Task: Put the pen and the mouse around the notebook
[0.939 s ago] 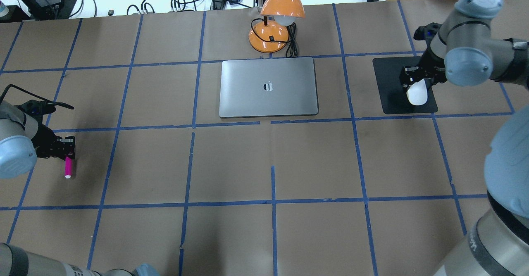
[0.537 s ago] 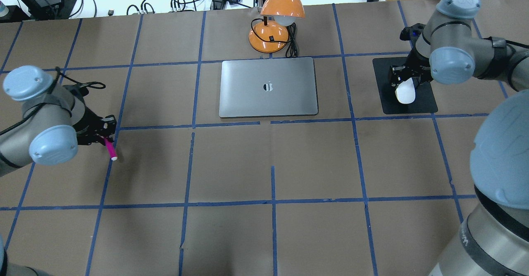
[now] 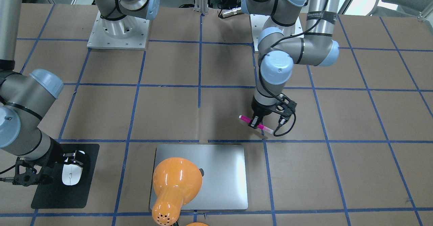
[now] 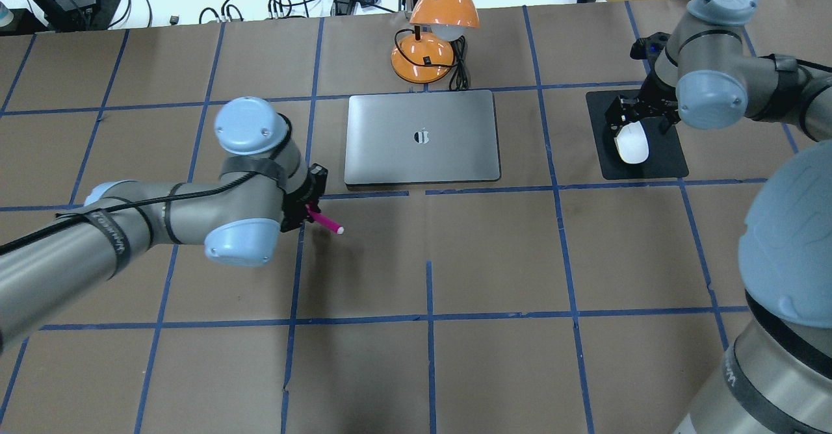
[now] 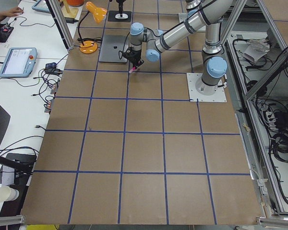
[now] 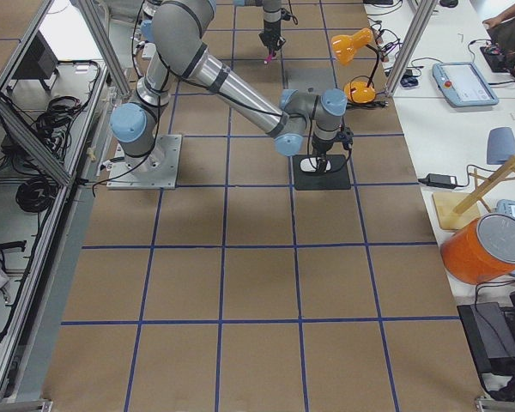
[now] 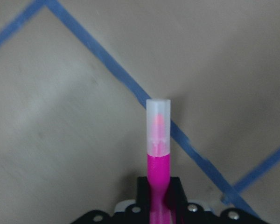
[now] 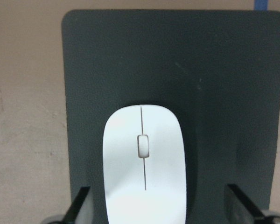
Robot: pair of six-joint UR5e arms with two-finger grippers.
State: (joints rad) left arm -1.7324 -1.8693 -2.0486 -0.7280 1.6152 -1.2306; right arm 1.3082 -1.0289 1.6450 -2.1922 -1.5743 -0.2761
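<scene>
The silver-grey notebook point(image 4: 422, 154) lies flat at the table's middle back. My left gripper point(image 4: 311, 210) is shut on the magenta pen point(image 4: 327, 222), which hangs just off the notebook's front-left corner with its pale cap pointing away in the left wrist view point(image 7: 157, 135). From the front, the pen point(image 3: 248, 120) is level and held above the paper. The white mouse point(image 4: 632, 144) rests on a black mat point(image 4: 663, 164) to the notebook's right. My right gripper point(image 8: 154, 210) is open, its fingers point(image 8: 79, 207) spread wide on both sides of the mouse point(image 8: 144, 158) without touching it.
An orange desk lamp point(image 4: 442, 5) with its cord stands just behind the notebook, and from the front its shade point(image 3: 176, 182) covers part of the lid. Brown paper with blue tape lines point(image 4: 429, 317) covers the table. Cables and gear lie past the far edge.
My left arm has swept right from the far left, carrying the pen to the notebook's front-left corner; the pen's tip has swung round. The right gripper and the mouse shifted slightly left on the mat.
</scene>
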